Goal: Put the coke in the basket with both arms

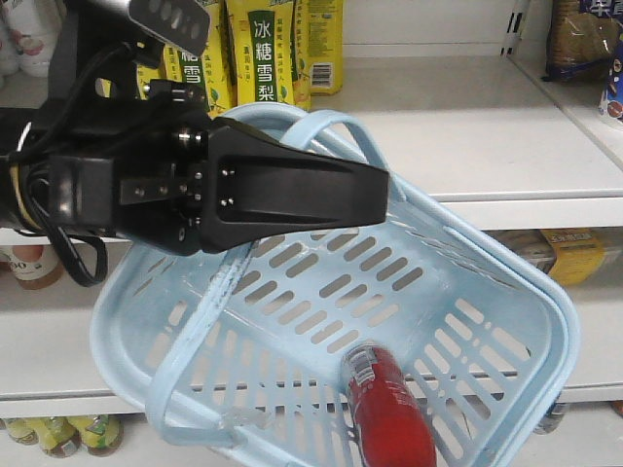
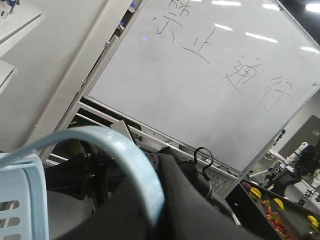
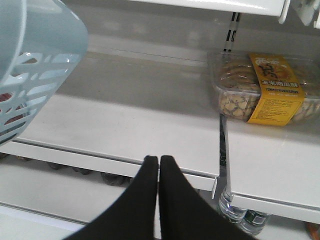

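Front-facing view: a pale blue plastic basket (image 1: 487,321) with slotted sides hangs tilted in front of white shop shelves (image 1: 487,146). Its hoop handle (image 1: 336,131) arches up behind a black robot arm, the left arm (image 1: 117,185), whose flat wedge-shaped left gripper (image 1: 375,195) points right across the basket's upper rim. The handle seems to pass by this gripper; whether its fingers are spread or pinching the hoop cannot be told here. The same handle (image 1: 190,360) runs on down to the basket's near left side. Inside the basket, at the lower middle, lies the coke (image 1: 389,413): a slim, all-red bottle with a whitish printed band near its upper end, its lower part cut off by the frame edge. Yellow drink cartons (image 1: 273,49) with Chinese lettering stand on the shelf behind.

Left wrist view: the blue handle curves close across the frame, over dark gripper parts whose fingers are not distinguishable. A corner of the basket shows at lower left. Behind is a whiteboard (image 2: 200,90) with handwritten Chinese characters.

Right wrist view: the right gripper (image 3: 159,167) points at a white shelf, its two black fingers (image 3: 145,190) pressed together, holding nothing. The basket's slotted wall fills the upper left, a hint of red showing through the slots. A clear snack box (image 3: 265,87) with a yellow label sits on the shelf to the right.
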Controlling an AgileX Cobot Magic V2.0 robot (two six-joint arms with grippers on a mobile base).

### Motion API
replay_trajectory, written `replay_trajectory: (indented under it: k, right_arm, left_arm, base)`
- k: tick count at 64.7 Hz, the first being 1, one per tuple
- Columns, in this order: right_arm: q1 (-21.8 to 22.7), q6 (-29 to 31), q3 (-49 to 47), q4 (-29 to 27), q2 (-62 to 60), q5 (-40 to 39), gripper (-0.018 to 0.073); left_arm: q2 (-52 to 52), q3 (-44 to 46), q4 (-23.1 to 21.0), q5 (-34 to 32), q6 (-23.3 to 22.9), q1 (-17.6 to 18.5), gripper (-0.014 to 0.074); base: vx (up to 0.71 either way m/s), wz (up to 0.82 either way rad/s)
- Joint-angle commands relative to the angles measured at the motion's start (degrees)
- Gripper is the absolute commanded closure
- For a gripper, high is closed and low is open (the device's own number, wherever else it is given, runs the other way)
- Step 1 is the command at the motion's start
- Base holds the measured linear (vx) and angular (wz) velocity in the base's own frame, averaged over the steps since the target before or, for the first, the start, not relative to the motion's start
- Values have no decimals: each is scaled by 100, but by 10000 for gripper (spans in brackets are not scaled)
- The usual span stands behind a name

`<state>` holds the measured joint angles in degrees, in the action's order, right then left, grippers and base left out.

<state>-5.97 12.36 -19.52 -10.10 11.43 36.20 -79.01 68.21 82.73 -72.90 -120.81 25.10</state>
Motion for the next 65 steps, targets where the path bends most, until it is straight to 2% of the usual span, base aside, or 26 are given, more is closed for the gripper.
replay_trajectory:
  k: [1, 35, 53, 65]
  right_arm:
    - [16, -5, -155, -13, 62, -407, 565]
    - [16, -5, -155, -13, 62, -407, 565]
    - [16, -5, -155, 0, 62, -407, 565]
    - [16, -5, -155, 0, 62, -407, 565]
  left_arm:
    - [182, 189, -729, -622, 178, -31, 602]
    - [182, 189, -765, -616, 184, -24, 603]
    - [532, 37, -683, -554, 179, 535, 603]
    - [943, -800, -695, 11, 179, 595, 603]
  base:
    - [0, 0]
    - [0, 0]
    - [0, 0]
    - [0, 0]
